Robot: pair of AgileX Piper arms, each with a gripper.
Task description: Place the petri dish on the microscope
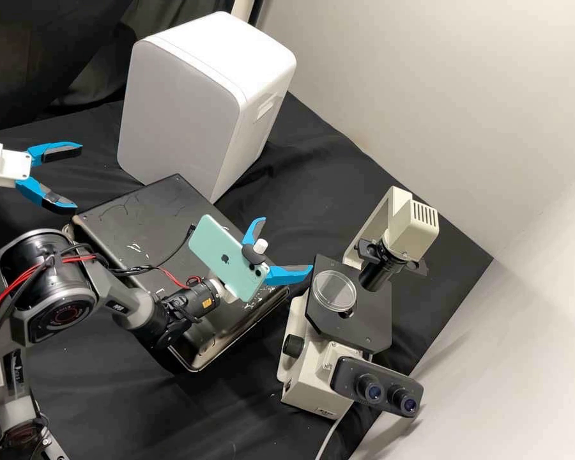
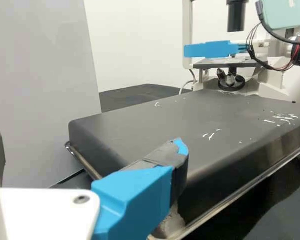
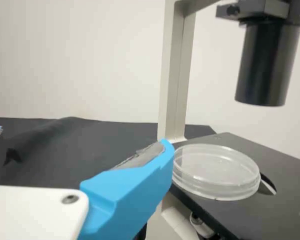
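Lying flat on microscope stage, petri dish, right fingers spread

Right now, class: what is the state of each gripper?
Left gripper: open, holding nothing.
Right gripper: open, holding nothing; the petri dish lies on the microscope stage.

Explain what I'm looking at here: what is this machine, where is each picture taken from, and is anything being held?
Two robot arms work at a black bench. The wide picture comes from a fixed camera above; the other two come from a camera on each arm's wrist. The left gripper hangs open by a corner of a dark tray, near a white box. The right gripper is open beside the microscope. The clear petri dish lies on the microscope's black stage. Neither gripper holds anything.
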